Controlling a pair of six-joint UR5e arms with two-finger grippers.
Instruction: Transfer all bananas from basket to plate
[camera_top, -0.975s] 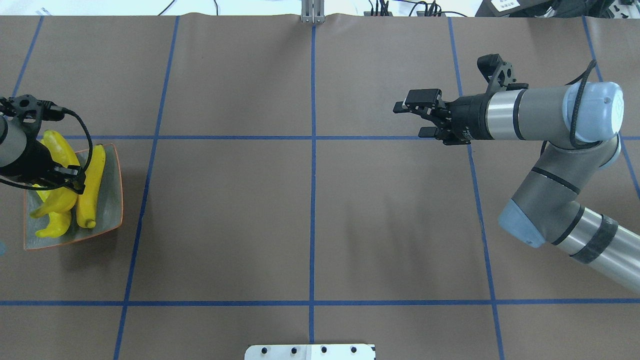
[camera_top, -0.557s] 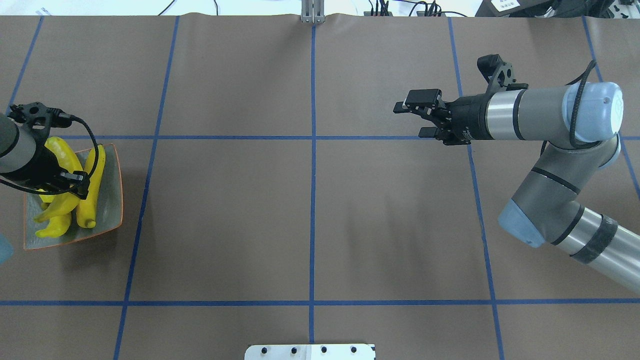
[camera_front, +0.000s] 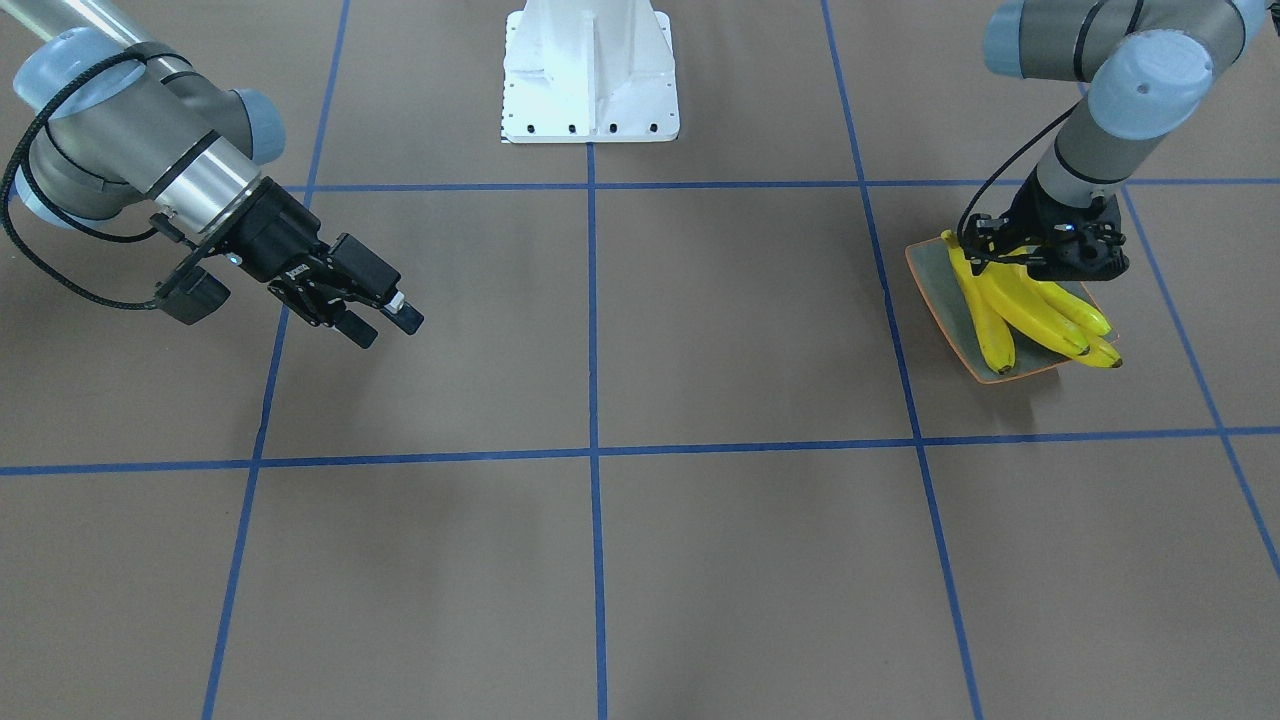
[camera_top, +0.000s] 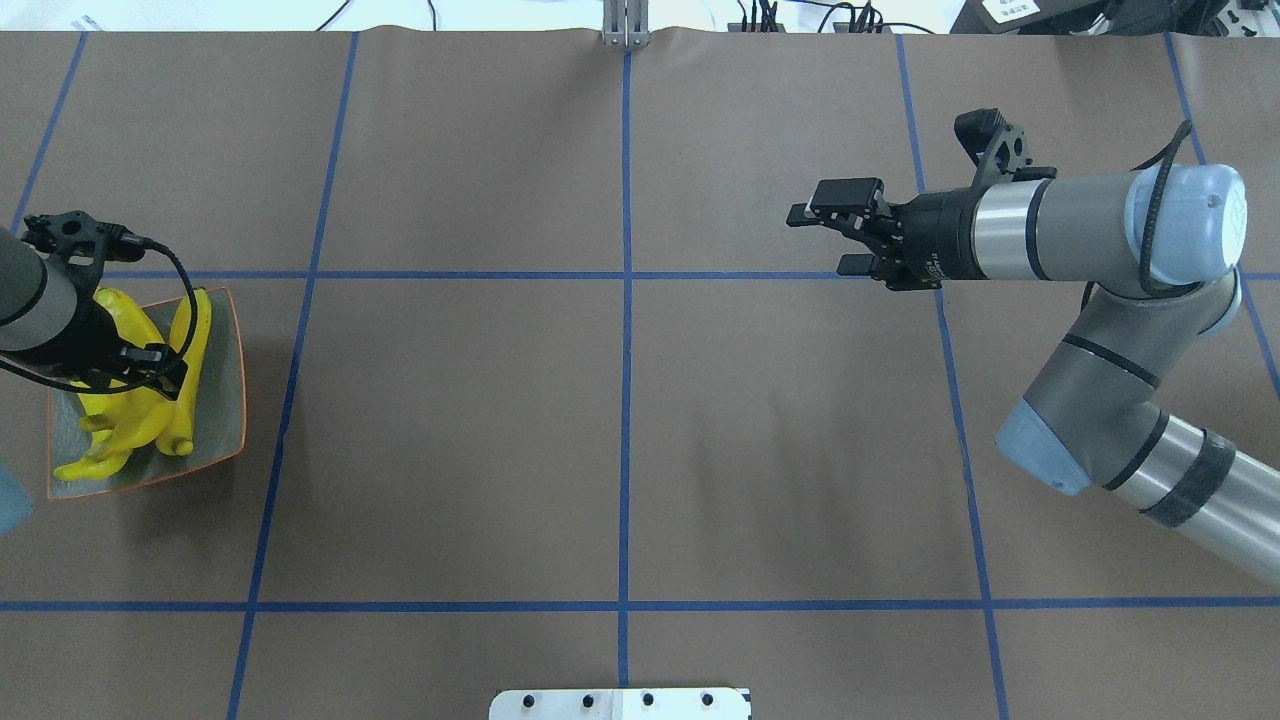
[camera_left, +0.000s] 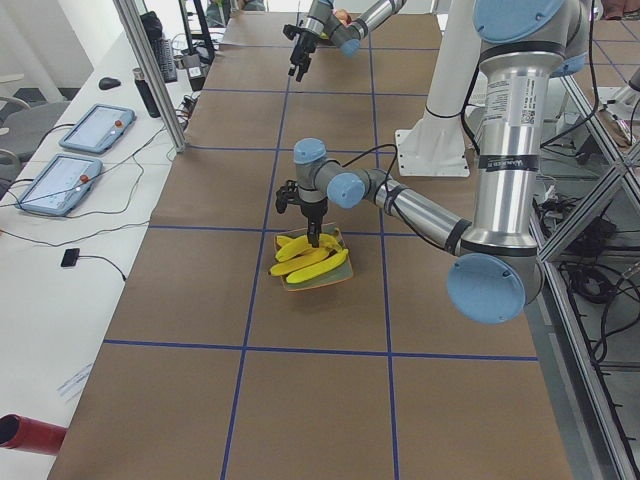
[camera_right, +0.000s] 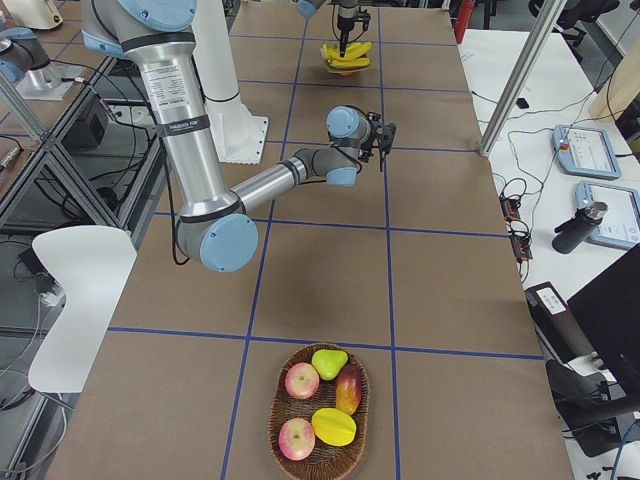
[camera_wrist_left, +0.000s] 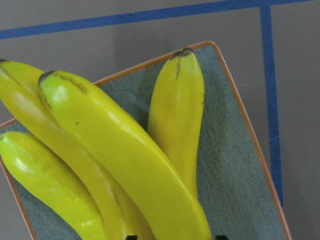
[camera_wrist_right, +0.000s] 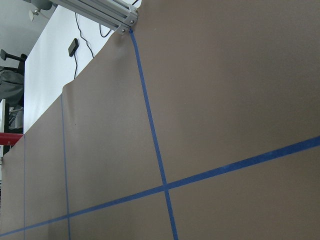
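Several yellow bananas (camera_top: 125, 425) lie piled on the grey-green plate (camera_top: 222, 420) with the orange rim, at the table's far left. My left gripper (camera_top: 150, 365) hangs over the pile, opening to let go of the top banana (camera_wrist_left: 125, 155), which now rests on the others. From the front the bananas (camera_front: 1020, 310) cover most of the plate (camera_front: 935, 275) below my left gripper (camera_front: 1050, 262). The wicker basket (camera_right: 280, 440) stands at the table's far right end and holds other fruit, no bananas. My right gripper (camera_top: 820, 240) hovers open and empty over bare table.
The basket holds apples (camera_right: 301, 381), a mango (camera_right: 349, 389) and other fruit. The robot's white base (camera_front: 590, 70) sits at the near middle edge. Tablets (camera_left: 95, 128) and cables lie on a side desk beyond the table. Blue tape lines grid the brown tabletop.
My left gripper has come down and slightly right over the plate, lowering its banana onto the pile. The right arm has not moved.
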